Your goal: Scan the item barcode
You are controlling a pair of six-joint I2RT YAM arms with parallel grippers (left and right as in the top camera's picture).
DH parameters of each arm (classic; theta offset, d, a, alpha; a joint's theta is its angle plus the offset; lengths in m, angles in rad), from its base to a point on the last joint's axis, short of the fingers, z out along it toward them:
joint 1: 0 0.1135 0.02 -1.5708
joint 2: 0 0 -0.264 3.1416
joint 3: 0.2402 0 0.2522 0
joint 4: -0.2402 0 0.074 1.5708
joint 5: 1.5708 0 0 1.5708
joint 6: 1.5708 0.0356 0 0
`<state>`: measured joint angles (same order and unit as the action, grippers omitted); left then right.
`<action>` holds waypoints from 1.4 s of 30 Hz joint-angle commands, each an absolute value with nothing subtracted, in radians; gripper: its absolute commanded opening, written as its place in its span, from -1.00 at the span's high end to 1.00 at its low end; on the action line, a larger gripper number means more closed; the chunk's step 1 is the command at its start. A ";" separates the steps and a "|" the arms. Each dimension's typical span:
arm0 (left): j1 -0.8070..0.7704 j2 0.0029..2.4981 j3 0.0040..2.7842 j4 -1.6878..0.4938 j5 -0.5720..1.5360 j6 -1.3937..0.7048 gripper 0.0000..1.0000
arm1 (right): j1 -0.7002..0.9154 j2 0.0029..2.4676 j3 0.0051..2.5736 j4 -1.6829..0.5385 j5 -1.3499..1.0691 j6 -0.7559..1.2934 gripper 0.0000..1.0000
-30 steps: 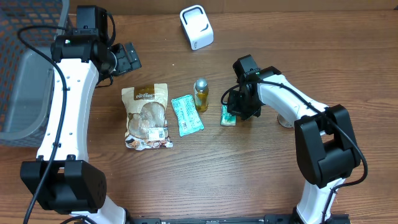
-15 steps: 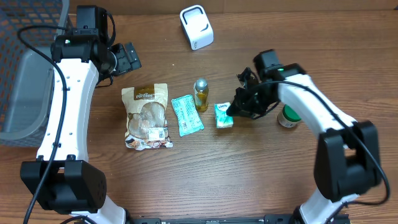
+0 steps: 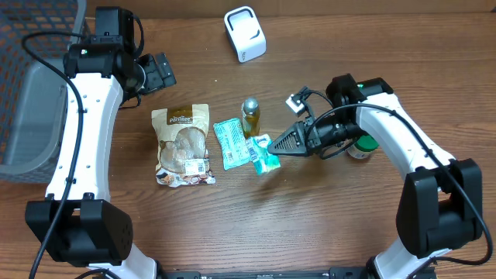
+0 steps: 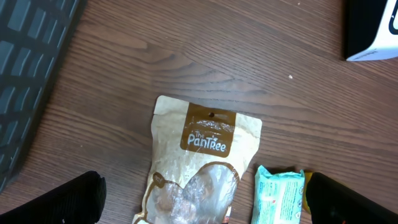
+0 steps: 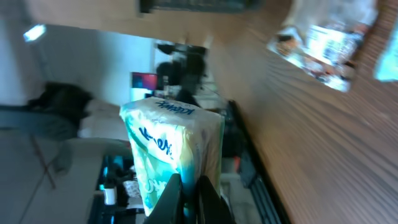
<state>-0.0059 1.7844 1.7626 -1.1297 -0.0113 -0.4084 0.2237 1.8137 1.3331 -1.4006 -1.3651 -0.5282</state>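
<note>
Tan "The Pantree" pouch (image 4: 200, 163) lies near the wide-apart left end effector (image 3: 161, 70); right end effector (image 3: 273, 145) clamps green tissue pack (image 3: 263, 158).

Two arms work here, the left arm (image 3: 81, 124) and the right arm (image 3: 399, 143), over one wooden surface (image 3: 310, 225). There is one white scanner (image 3: 245, 33), one snack pouch (image 3: 183, 145), one teal packet (image 3: 232, 142), one tissue pack (image 3: 264, 154), one bottle (image 3: 250, 118), one green-topped round container (image 3: 362, 146) and one grey bin (image 3: 35, 108).
</note>
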 commanded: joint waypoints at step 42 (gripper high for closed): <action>-0.007 1.773 1.781 -1.129 -0.010 -0.396 -0.99 | 0.214 1.795 1.335 -1.695 -1.569 -1.052 0.92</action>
<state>-0.0059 1.7844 1.7626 -1.1297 -0.0113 -0.4084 0.2165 1.8137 1.3331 -1.6951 -1.5112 -1.0077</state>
